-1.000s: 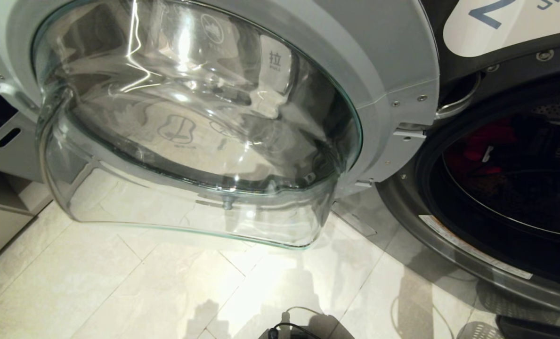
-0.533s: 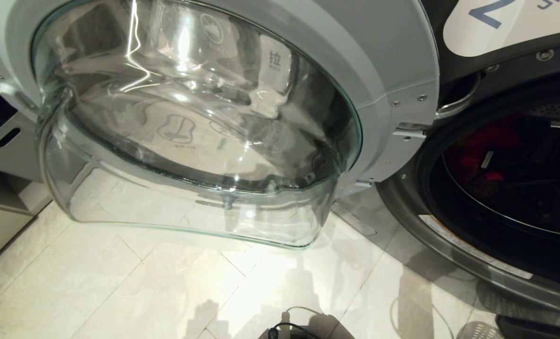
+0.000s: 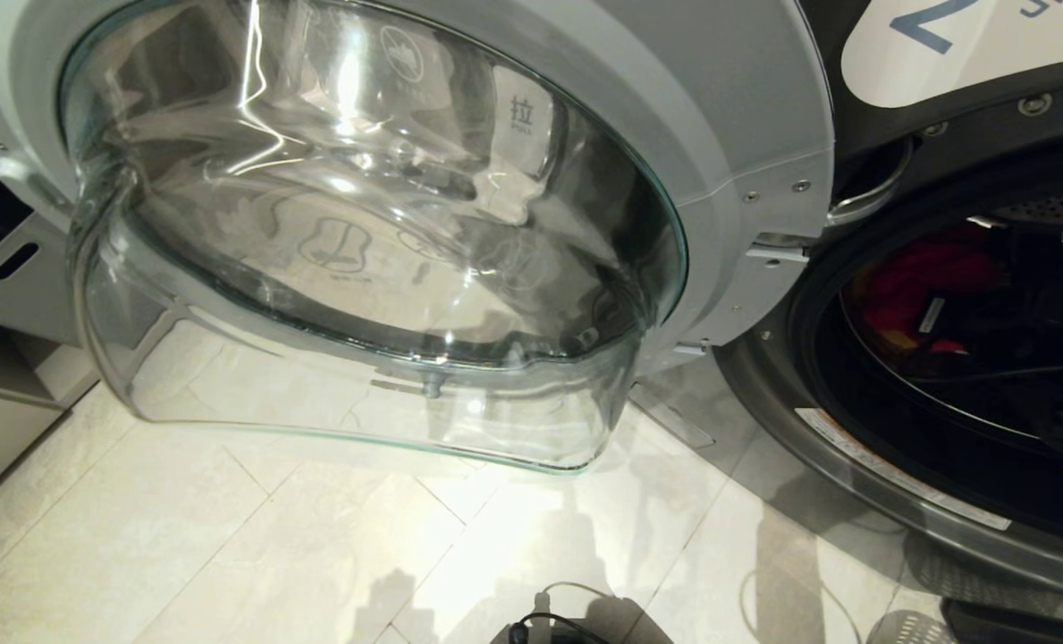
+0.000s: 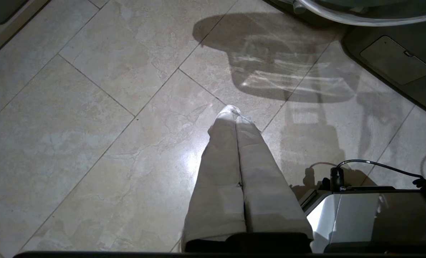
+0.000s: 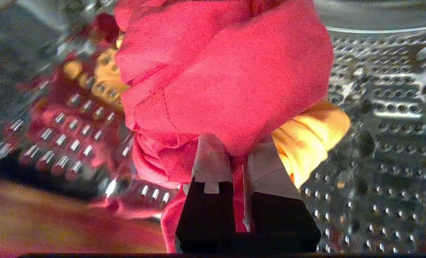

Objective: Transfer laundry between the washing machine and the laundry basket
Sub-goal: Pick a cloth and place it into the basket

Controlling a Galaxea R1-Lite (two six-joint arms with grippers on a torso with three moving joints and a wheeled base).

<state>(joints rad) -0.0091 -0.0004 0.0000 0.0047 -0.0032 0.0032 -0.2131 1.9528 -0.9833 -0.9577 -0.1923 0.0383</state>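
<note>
Right gripper (image 5: 238, 168) is inside the drum (image 5: 384, 107) of the washer (image 3: 853, 465), clamped on a fold of the red laundry (image 5: 230, 82); a yellow piece (image 5: 309, 139) hangs just beside the pinch and may come along. From the head view I only get red cloth (image 3: 920, 282) deep in the drum, beyond the door opening. The basket shows only as an edge at the bottom right of the head view.

Step in hand, as I judge it: draw the bundle out through the opening. I'd keep the grip firm, lift before pulling so the cloth clears the drum's lower lip (image 3: 898, 487), and go slowly in case the trailing part snags on the perforated wall.

Room: the door (image 3: 361, 241) is swung wide, standing to the left of the opening, its glass bowl bulging toward me. It bounds any exit leftward, so I'd come straight back from the opening first. The floor (image 3: 227, 537) in front of the door looks usable for moving.

Left gripper (image 4: 234, 114) hangs parked over the floor tiles, fingers pressed together, holding nothing.
</note>
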